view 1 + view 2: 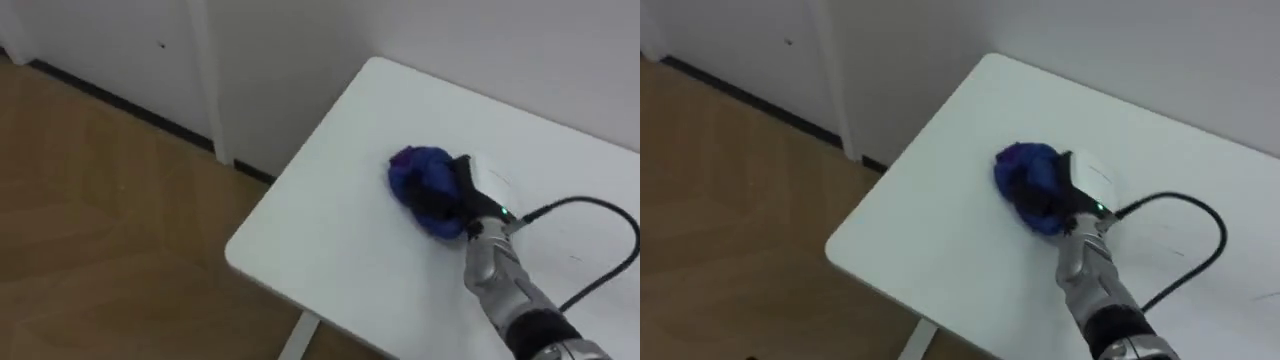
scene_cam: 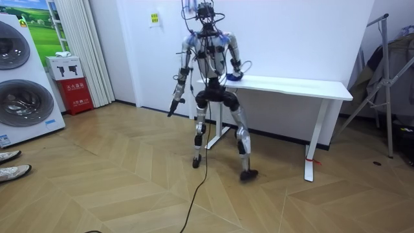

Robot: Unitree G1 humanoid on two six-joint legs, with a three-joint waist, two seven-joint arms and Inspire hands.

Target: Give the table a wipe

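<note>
A crumpled blue cloth point(image 1: 422, 182) point(image 1: 1023, 178) lies on the white table point(image 1: 330, 235) point(image 1: 925, 235), near the corner by the wall. My right hand point(image 1: 467, 192) point(image 1: 1071, 196) rests on the cloth's right side, its dark fingers curled into the folds. In the room view I stand with knees bent at the table's point(image 2: 294, 84) end on the room view's left, right arm stretched over the top to the cloth point(image 2: 234, 76). My left hand point(image 2: 173, 107) hangs at my side, away from the table.
The table's edge and corner drop to wooden floor point(image 1: 100, 200) on my left. A white wall with a dark skirting board point(image 1: 120, 105) runs behind. A washing machine point(image 2: 19, 84), a red box point(image 2: 76, 95) and a metal rack point(image 2: 383, 77) stand well away.
</note>
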